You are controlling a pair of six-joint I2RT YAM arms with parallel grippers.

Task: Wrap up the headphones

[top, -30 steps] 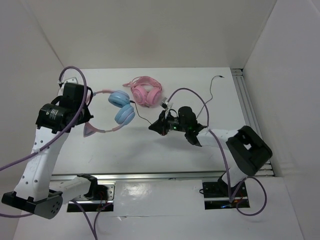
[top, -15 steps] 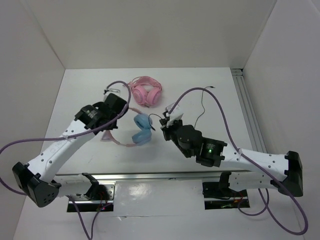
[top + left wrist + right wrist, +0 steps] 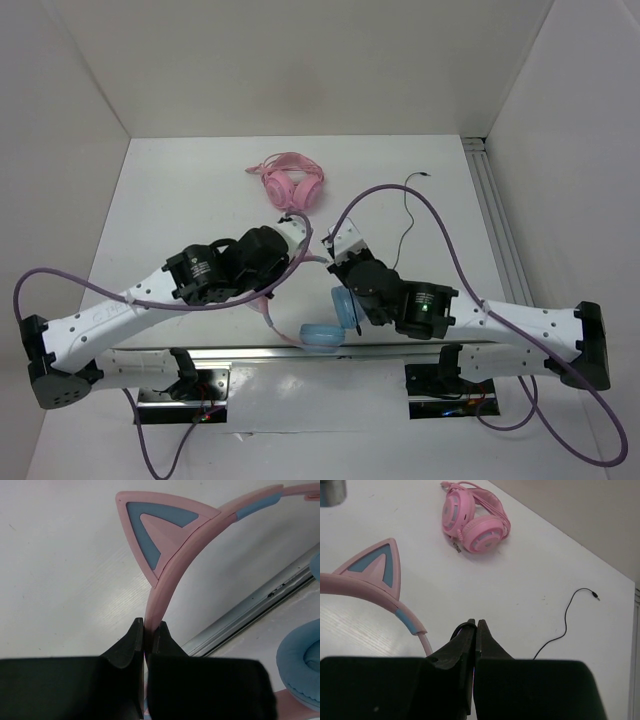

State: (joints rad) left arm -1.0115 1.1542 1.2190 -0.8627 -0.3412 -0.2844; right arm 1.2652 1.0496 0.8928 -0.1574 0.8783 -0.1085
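Over white tabletop point(image 3: 170, 190), holding light-blue-cupped, pink cat-ear headphones point(image 3: 320, 336) at lower centre, headband slanting upper left to lower right. Pinching headband in left gripper point(image 3: 148, 626) jaws. Pressing right gripper point(image 3: 474, 624) jaws together on thin black cable point(image 3: 565, 625). Passing all-pink headphones point(image 3: 472, 522) at upper centre.

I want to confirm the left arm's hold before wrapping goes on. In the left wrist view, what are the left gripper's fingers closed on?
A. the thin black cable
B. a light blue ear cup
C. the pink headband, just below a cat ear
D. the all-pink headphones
C: the left gripper has both fingers pressed against the pink headband, with the cat ear directly above the pinch point.
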